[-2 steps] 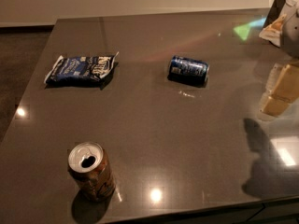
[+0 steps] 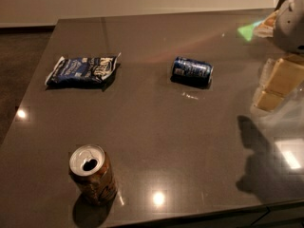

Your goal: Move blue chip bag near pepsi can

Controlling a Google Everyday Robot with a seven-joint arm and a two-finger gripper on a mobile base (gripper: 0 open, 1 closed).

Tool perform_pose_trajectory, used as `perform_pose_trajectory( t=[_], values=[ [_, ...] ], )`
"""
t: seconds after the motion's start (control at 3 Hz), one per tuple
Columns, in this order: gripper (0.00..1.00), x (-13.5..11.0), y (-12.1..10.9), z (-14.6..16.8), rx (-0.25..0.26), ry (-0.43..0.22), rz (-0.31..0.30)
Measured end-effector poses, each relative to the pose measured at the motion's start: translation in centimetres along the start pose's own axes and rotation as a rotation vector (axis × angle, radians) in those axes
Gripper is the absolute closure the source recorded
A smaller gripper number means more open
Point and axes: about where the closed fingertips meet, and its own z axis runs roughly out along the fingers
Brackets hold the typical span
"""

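The blue chip bag (image 2: 83, 70) lies flat on the dark table (image 2: 156, 132) at the left, its long side running left to right. The pepsi can (image 2: 192, 71) lies on its side near the table's middle, well to the right of the bag. My gripper (image 2: 289, 25) shows as a grey shape with yellowish fingers below it at the top right edge, above the table's far right side. It is far from both the bag and the can, and it holds nothing that I can see.
An opened orange-brown can (image 2: 93, 174) stands upright near the front left edge. Pale yellow reflections (image 2: 278, 82) and a dark shadow (image 2: 263, 167) lie on the glossy surface at the right. The table's front edge runs along the bottom.
The grey shape of my gripper at the top right edge has shifted slightly. The bag and both cans have not moved.
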Motion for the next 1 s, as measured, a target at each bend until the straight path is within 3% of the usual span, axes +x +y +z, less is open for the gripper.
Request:
perform_pose_trajectory(
  t=[1.0],
  values=[
    [0.00,-14.2,-3.3,6.2,-0.071,-0.204,-0.144]
  ],
)
